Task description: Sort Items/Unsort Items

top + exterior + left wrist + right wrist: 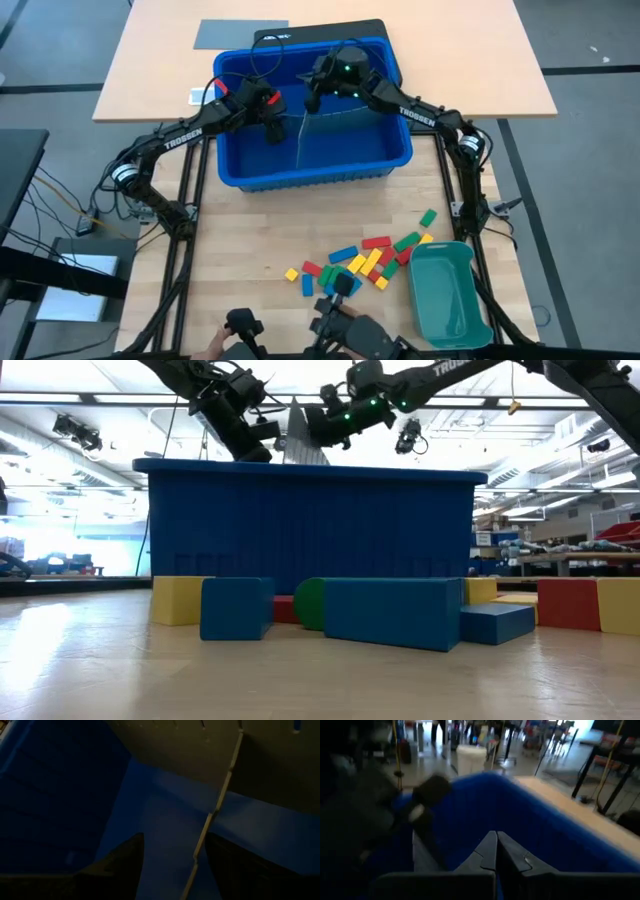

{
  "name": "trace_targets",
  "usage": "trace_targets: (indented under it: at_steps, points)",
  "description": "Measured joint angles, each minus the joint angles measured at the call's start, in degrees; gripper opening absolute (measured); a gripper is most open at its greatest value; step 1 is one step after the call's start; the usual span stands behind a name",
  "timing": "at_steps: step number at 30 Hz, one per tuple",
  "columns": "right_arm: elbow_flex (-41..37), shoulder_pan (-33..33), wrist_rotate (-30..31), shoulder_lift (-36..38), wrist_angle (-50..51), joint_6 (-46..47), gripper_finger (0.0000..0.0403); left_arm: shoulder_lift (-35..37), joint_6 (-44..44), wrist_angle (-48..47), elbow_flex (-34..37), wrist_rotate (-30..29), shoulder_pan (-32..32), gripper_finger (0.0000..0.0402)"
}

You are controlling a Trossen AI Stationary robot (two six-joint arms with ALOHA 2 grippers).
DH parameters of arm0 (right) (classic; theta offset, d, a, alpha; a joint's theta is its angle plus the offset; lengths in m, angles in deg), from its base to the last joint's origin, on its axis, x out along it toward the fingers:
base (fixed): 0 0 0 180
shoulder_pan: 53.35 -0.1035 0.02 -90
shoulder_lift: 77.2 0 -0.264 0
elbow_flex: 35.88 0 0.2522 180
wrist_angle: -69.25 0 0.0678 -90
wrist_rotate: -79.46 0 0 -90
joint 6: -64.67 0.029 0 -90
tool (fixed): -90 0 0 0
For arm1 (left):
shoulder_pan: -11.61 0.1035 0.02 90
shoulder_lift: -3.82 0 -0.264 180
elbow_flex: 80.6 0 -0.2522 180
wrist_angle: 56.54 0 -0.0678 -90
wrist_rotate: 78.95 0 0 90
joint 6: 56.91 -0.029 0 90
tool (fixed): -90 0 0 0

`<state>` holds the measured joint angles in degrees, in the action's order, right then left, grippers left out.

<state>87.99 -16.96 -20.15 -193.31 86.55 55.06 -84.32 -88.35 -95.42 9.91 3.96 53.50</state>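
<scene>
While the small red, yellow, green and blue toy blocks (365, 262) lie scattered on the wooden table (250, 240) beside the teal-green oblong plastic tray (447, 296), both grippers work over the big blue plastic bin (395, 150). Left gripper (272, 132), fingers spread, straddles a thin grey divider sheet (300, 140); right gripper (312, 100) is pressed together, holding nothing

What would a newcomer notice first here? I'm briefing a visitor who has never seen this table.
The big blue bin at the table's far middle, with both arms reaching over it: the left gripper open beside a thin grey divider sheet, the right gripper shut. Next, the scattered coloured blocks near the front, beside a teal tray.
</scene>
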Motion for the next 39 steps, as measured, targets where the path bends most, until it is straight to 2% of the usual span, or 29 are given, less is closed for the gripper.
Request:
trace_targets:
  at_steps: [9, 16, 24, 26, 30, 32, 37, 39]
  points:
    - [-8.71, 0.49, -1.13, 0.48, -10.2, 3.93, 0.0, 0.0, 0.17, 0.17, 0.0, -0.44, 0.04, 0.0218]
    - [-10.1, 0.47, -1.13, 0.88, -13.84, 2.16, 0.0, 0.0, 0.18, 0.28, 0.0, -0.26, 0.07, 0.0218]
    - [-10.24, 1.32, -1.55, 2.13, -13.43, 0.37, 0.0, 6.3, 2.24, 0.05, -0.02, 6.78, 0.11, 0.0218]
    - [-10.4, 1.62, -1.53, 1.89, -12.49, -0.28, 0.0, 9.11, 5.39, -1.46, -0.02, 11.41, 0.14, 0.0218]
    - [-10.34, 1.54, -1.11, 1.99, -12.48, -1.47, 0.0, 12.76, 13.61, -5.6, -0.09, 24.49, -0.41, 0.0218]
    - [-10.32, 1.61, -1.4, 1.97, -12.45, -1.4, 0.0, 12.82, 16.04, -7.6, -0.11, 28.02, -1.95, 0.0218]
    - [-10.33, 1.7, -1.55, 1.97, -12.43, -1.24, 0.0, 12.79, 17.07, -7.74, 1.58, 27.82, -8.92, 0.0219]
    - [-10.32, 1.7, -1.55, 1.99, -12.37, -1.23, 0.0, 12.68, 17.04, -7.57, 2.57, 24.21, -11.67, 0.0219]
